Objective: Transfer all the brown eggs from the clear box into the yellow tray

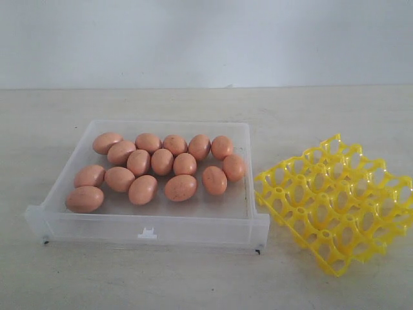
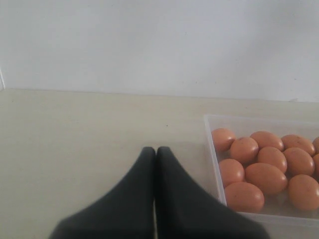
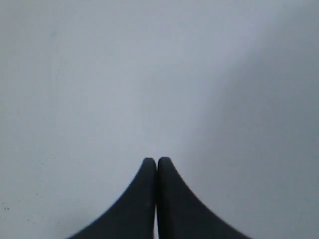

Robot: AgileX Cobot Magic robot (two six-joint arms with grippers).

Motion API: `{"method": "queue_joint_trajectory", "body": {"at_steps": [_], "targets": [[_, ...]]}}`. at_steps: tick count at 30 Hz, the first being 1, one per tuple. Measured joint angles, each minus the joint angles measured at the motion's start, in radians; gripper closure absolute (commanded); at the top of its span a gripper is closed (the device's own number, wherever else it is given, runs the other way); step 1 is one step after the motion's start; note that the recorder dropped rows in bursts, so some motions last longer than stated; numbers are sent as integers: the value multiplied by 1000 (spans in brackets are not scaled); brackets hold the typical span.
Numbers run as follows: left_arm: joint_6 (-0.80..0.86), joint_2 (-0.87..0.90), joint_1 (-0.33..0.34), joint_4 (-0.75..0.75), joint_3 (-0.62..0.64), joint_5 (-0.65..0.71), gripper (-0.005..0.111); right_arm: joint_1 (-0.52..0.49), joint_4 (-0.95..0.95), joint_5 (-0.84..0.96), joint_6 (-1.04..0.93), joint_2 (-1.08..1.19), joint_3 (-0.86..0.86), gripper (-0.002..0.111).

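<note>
Brown eggs (image 1: pixel 162 161): smooth matt shells, faint dark speckles, barely any sheen. Clear box (image 1: pixel 193 227): see-thru plastic, smooth, walls slightly milky, light gloss on edges. Yellow tray (image 1: pixel 279 191): bright moulded plastic lattice, smooth, glossy. Table (image 1: pixel 77 278): pale beige, matt, even, a few tiny dark flecks; material can't tell. Wall (image 1: pixel 206 39): plain whitish, matt. Left gripper (image 2: pixel 155 149) & right gripper (image 3: pixel 156 160): 2 black fingers each, smooth, matt, prob plastic or rubber

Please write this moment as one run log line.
stage: not started | brown eggs: all in clear box | yellow tray: empty | left gripper: shut, empty | right gripper: shut, empty
</note>
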Motion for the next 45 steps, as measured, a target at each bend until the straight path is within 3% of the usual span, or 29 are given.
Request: {"method": "queue_joint_trajectory", "body": {"at_steps": [6, 13, 21, 23, 24, 27, 29, 33, 36, 38, 40, 45], "targets": [[0, 0, 0, 0, 0, 0, 111, 0, -7, 42, 214, 0, -11, 109], [0, 0, 0, 0, 0, 0, 111, 0, -14, 282, 255, 0, -56, 109], [0, 0, 0, 0, 0, 0, 111, 0, -16, 372, 296, 0, -58, 108], [0, 0, 0, 0, 0, 0, 111, 0, -18, 438, 335, 0, -79, 102], [0, 0, 0, 0, 0, 0, 111, 5, -20, 570, 317, 0, -137, 99], [0, 0, 0, 0, 0, 0, 111, 49, -10, 791, 72, 24, -311, 82], [0, 0, 0, 0, 0, 0, 111, 97, 69, 948, -107, 134, -481, 76], [0, 0, 0, 0, 0, 0, 111, 214, 382, 1251, -455, 522, -769, 76], [0, 0, 0, 0, 0, 0, 111, 288, 520, 1289, -543, 780, -880, 72], [0, 0, 0, 0, 0, 0, 111, 360, 540, 1280, -545, 950, -930, 56], [0, 0, 0, 0, 0, 0, 111, 430, 533, 1244, -545, 1106, -963, 49], [0, 0, 0, 0, 0, 0, 111, 509, 526, 1193, -552, 1305, -1039, 49]]}}
